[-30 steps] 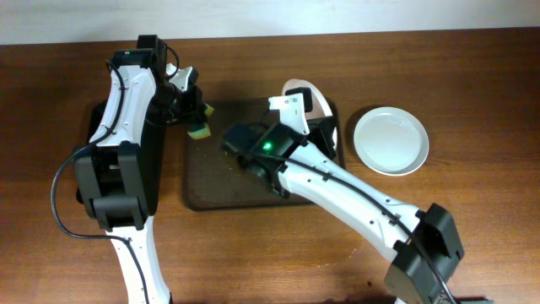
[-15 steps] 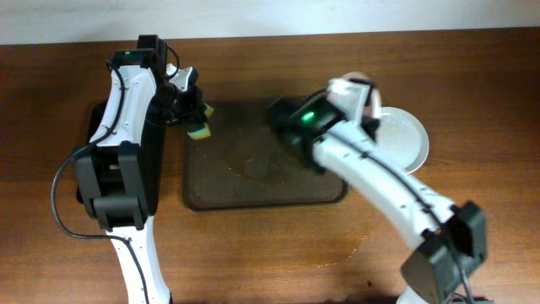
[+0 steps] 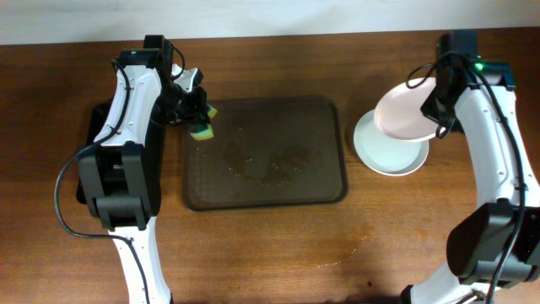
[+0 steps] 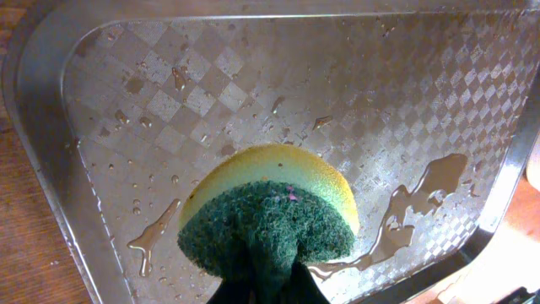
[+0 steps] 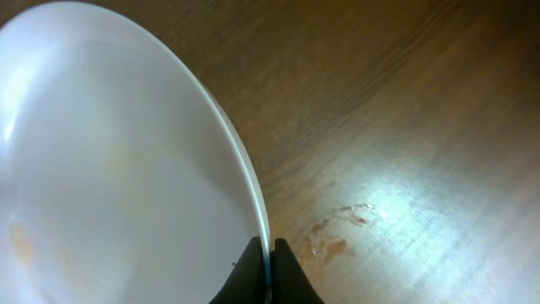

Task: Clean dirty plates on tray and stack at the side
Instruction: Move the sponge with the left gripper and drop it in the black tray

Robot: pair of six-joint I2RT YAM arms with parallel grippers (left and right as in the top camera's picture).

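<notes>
Overhead view of a wooden table [image 3: 253, 253] with two robot arms. The right gripper [image 5: 268, 251] is clamped on the rim of a white plate [image 3: 403, 114], holding it tilted just above a second plate [image 3: 384, 158] that rests on the table right of the tray [image 3: 287, 173], probably to stack it there. The left gripper [image 4: 257, 274], fingers closed on a yellow and green sponge [image 3: 202, 129], holds it over the tray's far left corner, seemingly ready to put it down. The tray holds no plates, only water droplets and puddles [image 4: 422, 198]
</notes>
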